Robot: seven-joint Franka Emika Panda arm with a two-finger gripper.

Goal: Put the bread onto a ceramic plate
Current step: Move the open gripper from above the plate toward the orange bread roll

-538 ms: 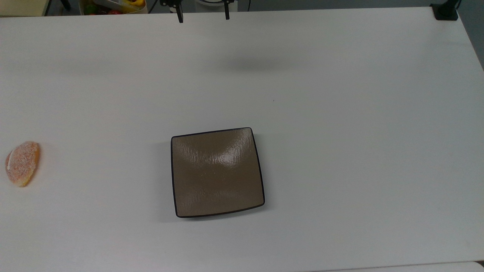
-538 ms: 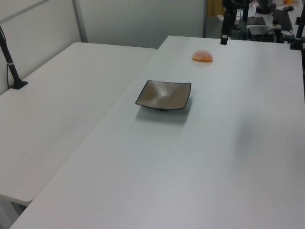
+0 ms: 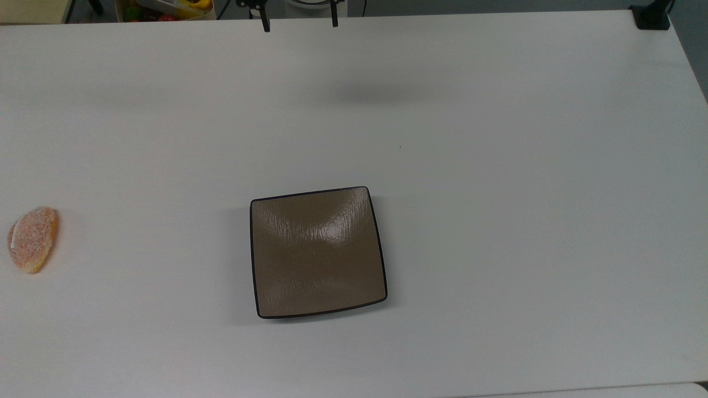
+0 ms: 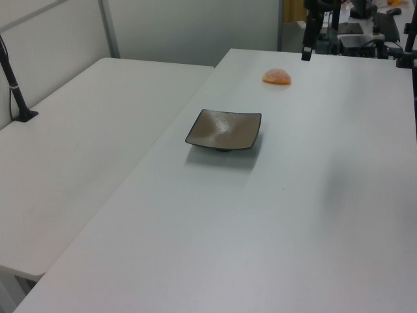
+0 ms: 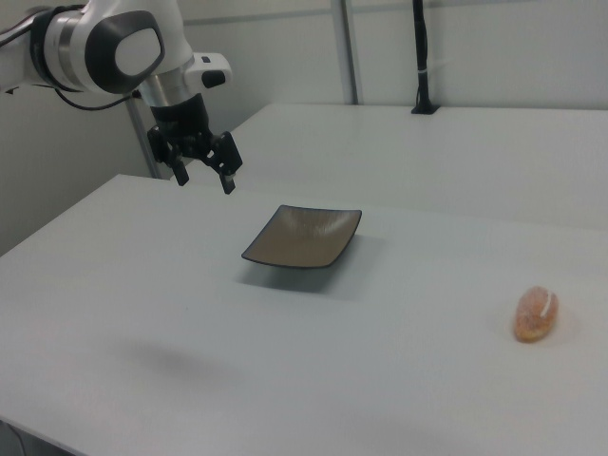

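The bread (image 3: 32,239), a small orange-pink sugary bun, lies on the white table at the top view's far left edge; it also shows as the bread (image 4: 277,77) and the bread (image 5: 535,314). The square brown ceramic plate (image 3: 317,252) sits near the table's middle with nothing on it, seen too as the plate (image 4: 225,129) and the plate (image 5: 304,236). My gripper (image 3: 299,22) hangs open above the table's far edge, well apart from both things. In the right view the gripper (image 5: 204,176) hovers high, to the left of the plate, with nothing between its fingers.
A bin of colourful items (image 3: 166,8) stands beyond the table's far edge. A black post base (image 3: 652,16) sits at the top view's upper right corner. A second white table (image 4: 91,137) adjoins this one, with a black post (image 4: 16,88) on it.
The gripper has not moved. The bread and the plate have not moved.
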